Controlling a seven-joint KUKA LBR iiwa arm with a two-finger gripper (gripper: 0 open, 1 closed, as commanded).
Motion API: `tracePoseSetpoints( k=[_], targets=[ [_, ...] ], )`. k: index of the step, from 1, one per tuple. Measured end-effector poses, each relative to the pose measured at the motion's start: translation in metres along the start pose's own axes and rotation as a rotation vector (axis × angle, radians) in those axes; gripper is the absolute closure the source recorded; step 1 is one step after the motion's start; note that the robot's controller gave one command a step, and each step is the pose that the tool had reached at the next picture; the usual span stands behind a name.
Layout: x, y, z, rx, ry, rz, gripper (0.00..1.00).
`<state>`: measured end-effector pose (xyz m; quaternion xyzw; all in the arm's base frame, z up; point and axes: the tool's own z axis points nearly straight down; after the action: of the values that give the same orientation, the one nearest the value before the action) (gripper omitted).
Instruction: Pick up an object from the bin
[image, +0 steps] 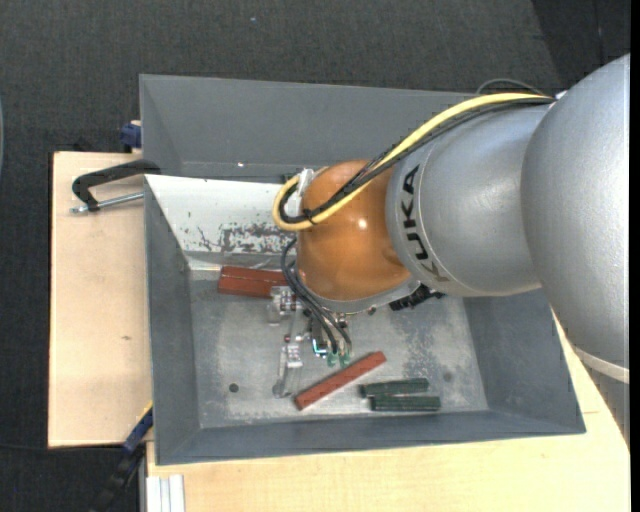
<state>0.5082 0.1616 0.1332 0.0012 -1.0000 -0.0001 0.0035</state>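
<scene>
- Your gripper (290, 372) sits low in the bin (166, 350), just beside the left end of the red stick (340, 380)
- You cannot tell whether it is wide or narrow
- Nothing looks lifted; grasp and raise remain

Black letters "UKA", the visible part of a brand name, on the grey arm housing (470, 215).

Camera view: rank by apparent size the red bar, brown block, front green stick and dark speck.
Red bar and brown block: bar longer, block thicker, too close to rank.
Then the front green stick.
Smallest: the dark speck.
</scene>
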Motion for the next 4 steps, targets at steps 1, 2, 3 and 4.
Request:
tracePoseSetpoints(
  k=[1, 2, 3, 4],
  targets=[
    [-0.002, -0.001, -0.004, -0.002, -0.008, 0.002, 0.0],
    [-0.001, -0.043, 0.006, -0.002, -0.008, -0.021, 0.0],
    [0.002, -0.078, 0.008, 0.0, -0.007, 0.068, 0.0],
    [0.0, -0.099, 0.003, -0.001, -0.011, -0.096, 0.0]
  ],
)
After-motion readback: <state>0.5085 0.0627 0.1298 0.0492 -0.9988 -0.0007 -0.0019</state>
